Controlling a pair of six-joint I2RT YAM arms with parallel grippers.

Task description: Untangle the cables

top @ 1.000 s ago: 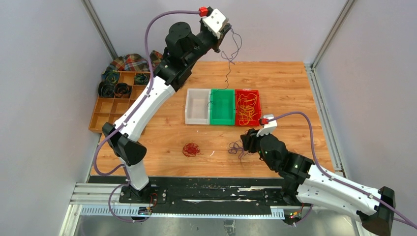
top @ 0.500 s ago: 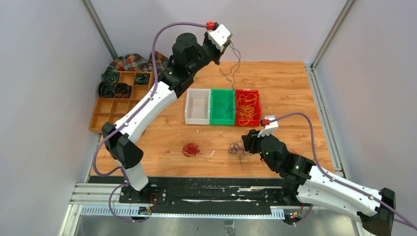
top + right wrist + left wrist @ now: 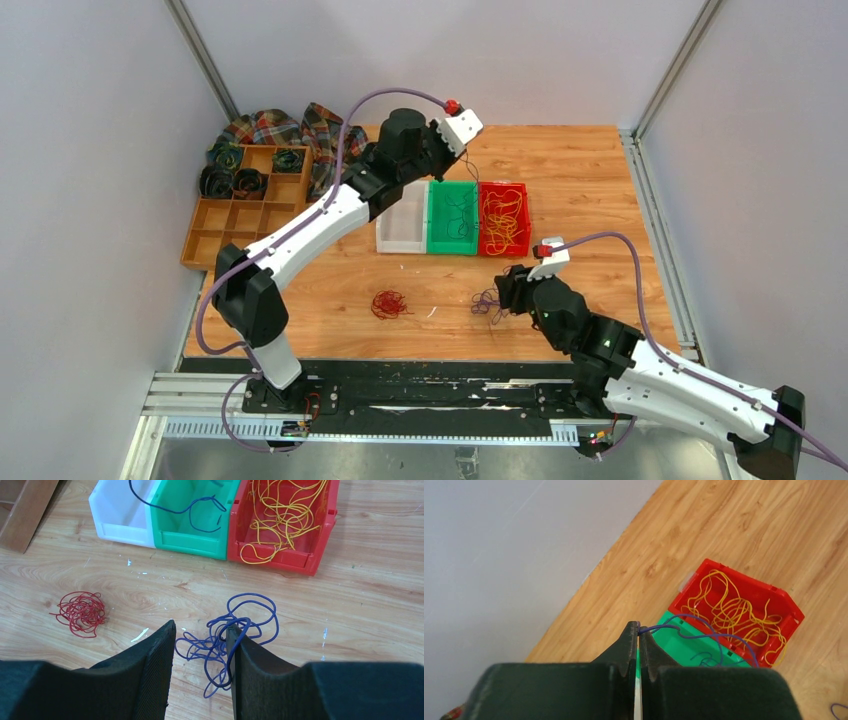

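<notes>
**freed blue strand comes down over the green bin**

top view: within the last second the left claw drops from high above the far edge of the table to just over the back of the green bin. the blue strand that dangled free beneath it now trails down into that bin. i read this as one cable already parted from the heap and nearly sorted, with only the letting go left. the right claw has barely shifted. the blue tangle lies on the wood right at its tips, and the red tangle sits well off to its left. yellow strands fill the red bin. the white bin stands on the green one's other side.

left wrist view: the left claw has its fingers pressed together, pinching the end of the blue strand at the very tips. from there the strand arcs ahead and down into the green bin, which lies directly below the claw. the red bin is just beyond, ahead and to the right.

right wrist view: the right claw stands half spread with nothing clamped. the blue tangle lies just ahead of the tips and partly in the gap between them. one loop runs in front of the right-hand finger, and i cannot tell whether that finger touches it. the red tangle is ahead and to the left, well apart. further ahead, the lowered strand curls across the green bin, its upper end rising past the white bin's edge.
</notes>
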